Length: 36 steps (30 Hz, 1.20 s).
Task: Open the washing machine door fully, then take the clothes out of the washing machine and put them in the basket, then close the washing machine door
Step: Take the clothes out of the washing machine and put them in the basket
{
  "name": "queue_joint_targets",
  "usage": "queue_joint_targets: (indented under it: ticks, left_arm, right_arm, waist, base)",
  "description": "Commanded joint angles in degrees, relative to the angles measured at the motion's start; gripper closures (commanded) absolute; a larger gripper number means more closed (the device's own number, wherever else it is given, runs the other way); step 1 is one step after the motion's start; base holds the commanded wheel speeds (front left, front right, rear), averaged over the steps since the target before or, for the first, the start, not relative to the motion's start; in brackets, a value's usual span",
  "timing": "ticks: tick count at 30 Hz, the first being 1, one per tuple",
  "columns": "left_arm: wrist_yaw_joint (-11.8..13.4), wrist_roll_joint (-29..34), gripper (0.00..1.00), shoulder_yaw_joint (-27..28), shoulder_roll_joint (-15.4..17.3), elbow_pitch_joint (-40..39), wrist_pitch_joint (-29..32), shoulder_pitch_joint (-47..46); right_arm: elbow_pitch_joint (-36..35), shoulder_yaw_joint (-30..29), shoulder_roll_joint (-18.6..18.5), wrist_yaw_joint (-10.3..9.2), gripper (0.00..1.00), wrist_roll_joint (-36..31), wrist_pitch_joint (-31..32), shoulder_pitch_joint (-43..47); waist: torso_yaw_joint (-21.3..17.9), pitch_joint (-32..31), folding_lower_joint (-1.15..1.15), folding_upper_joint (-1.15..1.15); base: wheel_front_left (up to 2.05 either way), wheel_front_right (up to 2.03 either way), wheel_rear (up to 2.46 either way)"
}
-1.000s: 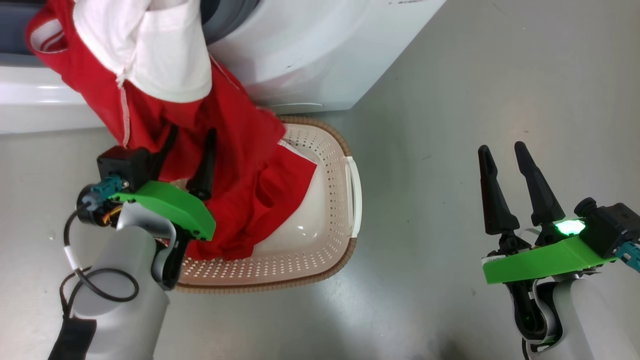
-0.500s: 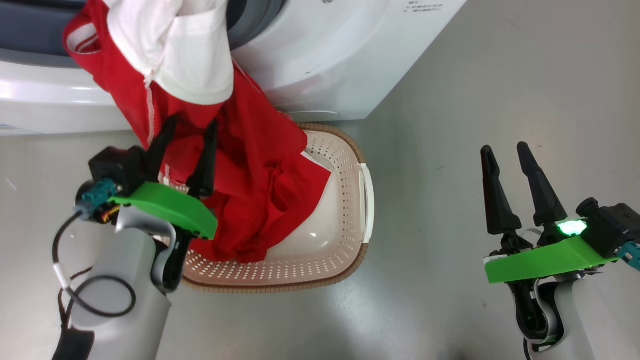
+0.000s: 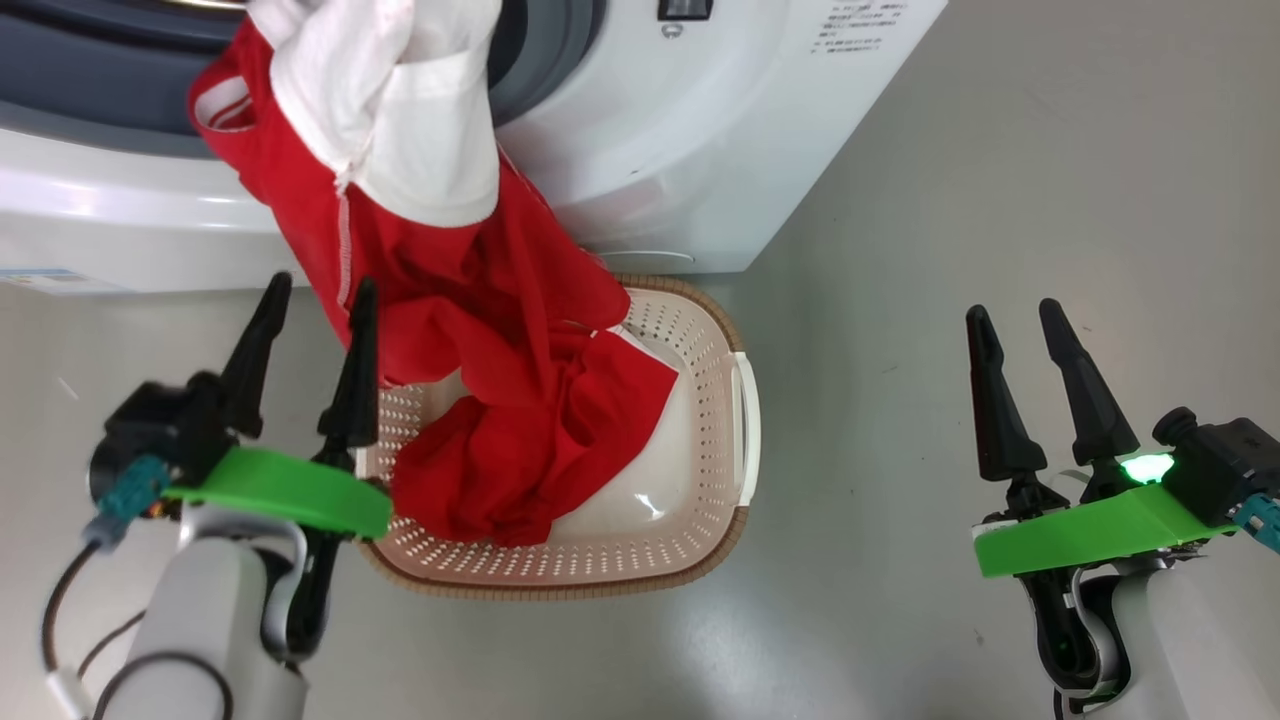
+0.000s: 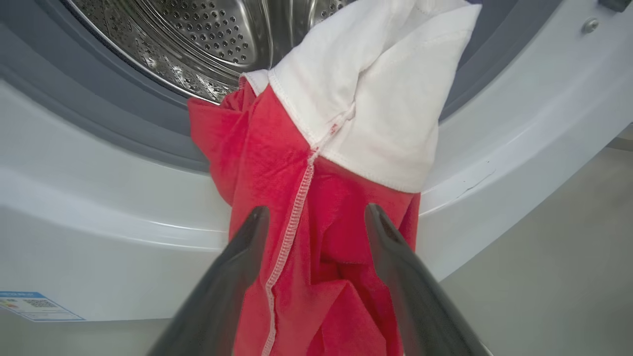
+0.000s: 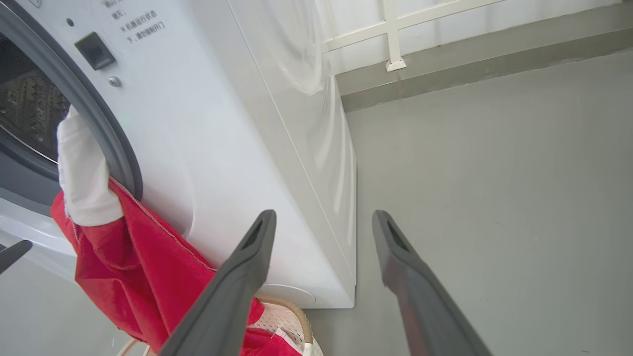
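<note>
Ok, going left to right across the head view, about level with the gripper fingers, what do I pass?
left gripper → red clothes → bare right wall of the basket → grey floor → right gripper

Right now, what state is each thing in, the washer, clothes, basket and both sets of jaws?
washing machine: mouth open, drum exposed.
clothes: hanging from the drum mouth into the basket, held by nothing.
basket: upright on the floor, partly filled.
left gripper: jaws open, by the clothes.
right gripper: jaws open, empty.
</note>
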Motion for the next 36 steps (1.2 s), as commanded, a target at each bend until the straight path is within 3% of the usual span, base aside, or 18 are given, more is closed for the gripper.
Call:
queue_joint_targets:
  ticks: [1,17,29,36]
  left_arm:
    - [-0.31,0.64,0.00,2.59,1.25,-2.96,-0.29,2.88]
    - [-0.31,2.10,0.00,7.86,0.12,-15.98,-0.29,17.75]
    - [-0.31,2.19,0.00,7.37,-0.03,-16.67,-0.29,17.49]
    - [-0.31,0.27,0.00,4.37,2.09,-14.12,-0.29,12.65]
  right_arm:
    - [-1.17,1.07,-0.36,0.36,0.00,-0.82,-0.37,1.73]
    - [-1.00,0.74,-0.36,0.36,0.00,-1.18,-0.37,3.71]
    - [-1.00,0.84,-0.36,0.36,0.00,-1.17,-0.37,3.77]
    - [-0.82,0.97,-0.36,0.36,0.00,-1.05,-0.37,3.40]
  waist:
    - [0.30,-0.58,0.00,0.00]
    - [0.36,-2.90,0.00,0.00]
    - [0.29,-3.12,0.00,0.00]
    - [0.65,-2.74,0.00,0.00]
  base:
    - [0.00,0.00,0.00]
    - [0.00,0.00,0.00]
    - [0.00,0.00,0.00]
    - [0.00,0.00,0.00]
